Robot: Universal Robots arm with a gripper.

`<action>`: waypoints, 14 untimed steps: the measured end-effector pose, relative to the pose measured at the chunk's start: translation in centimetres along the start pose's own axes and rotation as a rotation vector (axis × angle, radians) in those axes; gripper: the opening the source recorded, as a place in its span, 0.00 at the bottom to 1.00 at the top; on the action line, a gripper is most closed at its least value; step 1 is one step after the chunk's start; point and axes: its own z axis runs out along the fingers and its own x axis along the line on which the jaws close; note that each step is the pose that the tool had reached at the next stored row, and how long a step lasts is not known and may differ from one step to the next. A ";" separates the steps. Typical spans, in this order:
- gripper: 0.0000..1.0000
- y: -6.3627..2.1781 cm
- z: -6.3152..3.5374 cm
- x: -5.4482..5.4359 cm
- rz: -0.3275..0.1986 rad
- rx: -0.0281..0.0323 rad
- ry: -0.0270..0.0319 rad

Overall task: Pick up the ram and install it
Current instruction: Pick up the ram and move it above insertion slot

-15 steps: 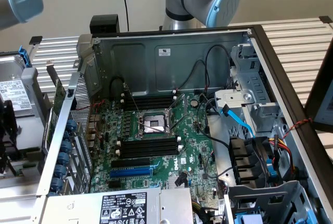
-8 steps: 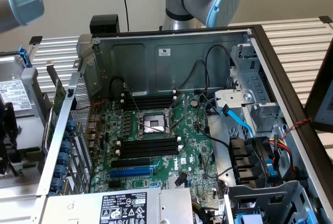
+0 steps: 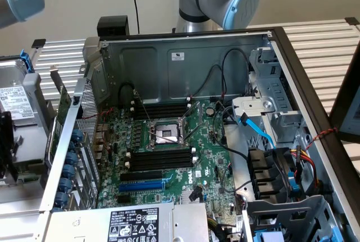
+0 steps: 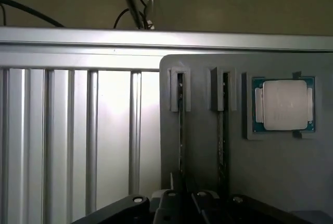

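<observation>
- Grey holder [image 4: 281, 172]: rests on a ribbed aluminium table [image 4: 67, 140]. It has two narrow slots and one square recess.
- Ram [image 4: 180, 130]: a thin green stick seen edge-on, seated in the holder's slot farther from the recess.
- Second memory stick [image 4: 225, 130]: in the holder's other slot, next to the recess and parallel to the ram.
- Processor [image 4: 284, 104]: lies flat in the holder's recess, metal lid facing the camera.
- Gripper [image 4: 184, 203]: over the holder, at one end of the ram. How wide it stands cannot be told, nor whether it touches the ram.
- Computer case [image 3: 169, 56]: open in the exterior view. The black memory slots [image 3: 160, 160] on its motherboard [image 3: 208, 157] stand empty.
</observation>
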 end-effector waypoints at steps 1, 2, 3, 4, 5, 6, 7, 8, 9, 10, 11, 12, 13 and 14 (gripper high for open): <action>0.13 0.02 -0.43 0.1 0.000 -0.0001 0.0000; 0.13 0.02 -0.89 0.1 0.000 0.0000 0.0000; 0.13 0.03 -1.34 0.2 0.000 -0.0001 0.0000; 0.13 0.04 -1.83 0.2 0.000 -0.0001 0.0000; 0.13 0.04 -2.28 0.2 0.000 0.0000 -0.0001; 0.13 0.04 -2.73 0.2 0.000 -0.0001 0.0000; 0.13 0.04 -3.18 0.2 0.000 -0.0001 0.0000; 0.13 0.05 -3.63 0.2 0.000 0.0001 -0.0001; 0.13 0.05 -4.09 0.3 0.000 0.0000 0.0000; 0.13 0.06 -4.54 0.3 0.000 0.0001 -0.0001; 0.13 0.06 -4.99 0.3 0.000 0.0002 -0.0001; 0.13 0.07 -5.46 0.3 0.000 0.0002 0.0000; 0.13 0.07 -5.91 0.3 0.000 0.0004 -0.0001; 0.13 0.07 -6.36 0.3 0.000 0.0005 -0.0001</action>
